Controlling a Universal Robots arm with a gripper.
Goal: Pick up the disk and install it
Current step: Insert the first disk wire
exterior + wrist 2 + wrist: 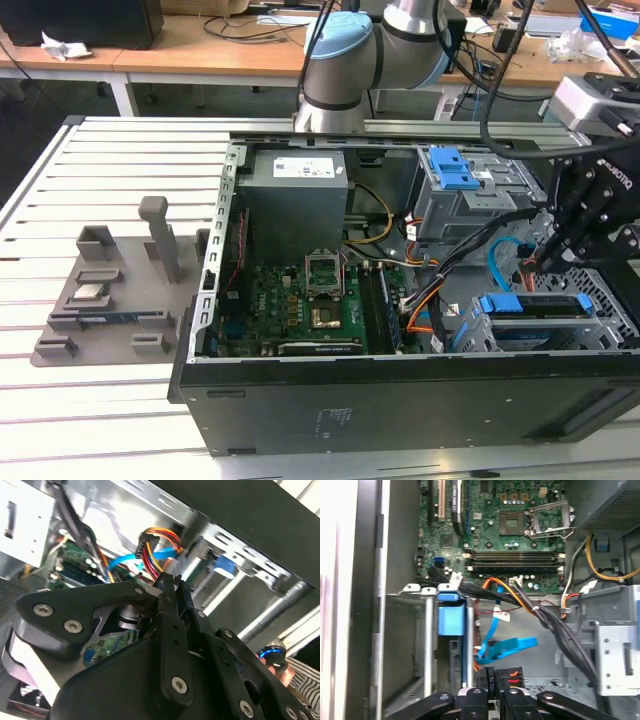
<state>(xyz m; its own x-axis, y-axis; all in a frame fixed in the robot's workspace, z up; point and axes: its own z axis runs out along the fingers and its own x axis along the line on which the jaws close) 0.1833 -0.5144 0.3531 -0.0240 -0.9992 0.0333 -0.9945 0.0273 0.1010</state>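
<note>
While the disk [535, 305] already sits in its bay at the case's front corner, the gripper [548, 262] hovers just above it.

Its fingers look pinched together on a black power plug [501, 676]; misaligned, that plug could jam against the drive's edge, or the taut cables [555, 625] could drag it aside.

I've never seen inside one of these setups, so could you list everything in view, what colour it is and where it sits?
Computer case: one, black, open on the slatted table.
Motherboard: one, green, on the case floor.
Power supply: one, grey, at the case's rear.
Disk: one, blue-framed, in the drive cage at the exterior view's right.
Parts holder: one, grey, on the table at the exterior view's left.
Cables: several, blue, orange, black, inside the case.
Gripper: one, black, over the disk.
</note>
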